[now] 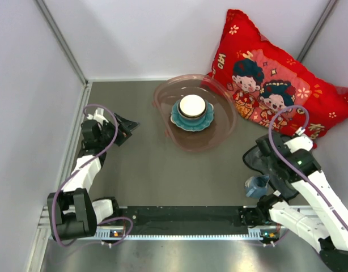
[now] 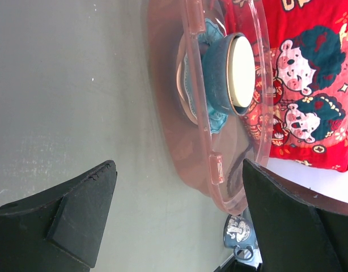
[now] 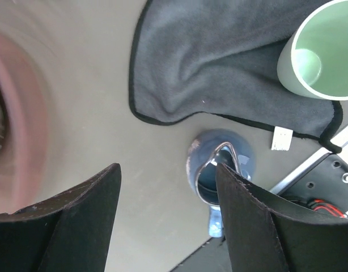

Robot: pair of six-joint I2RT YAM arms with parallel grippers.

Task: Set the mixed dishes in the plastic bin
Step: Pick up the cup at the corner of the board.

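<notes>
The pinkish plastic bin (image 1: 219,133) stands at the back middle and holds a teal scalloped plate (image 1: 178,120) with a blue bowl (image 1: 192,115) on it. The bowl shows cream-white inside (image 1: 192,105); I cannot tell if that is a second bowl. My right gripper (image 3: 167,167) is part open and well above the table, with its right finger over the rim of the small blue mug (image 3: 219,164), which shows in the top view (image 1: 255,185). A pale green cup (image 3: 318,54) lies on the cloth. My left gripper (image 2: 178,167) is open and empty, left of the bin (image 2: 202,85).
A dark grey cloth (image 3: 219,62) (image 1: 250,158) lies beside the mug, partly under my right arm. A red cartoon-print pillow (image 1: 276,85) leans at the back right, behind the bin. Grey walls close in the table at the left and back. A black rail runs along the near edge.
</notes>
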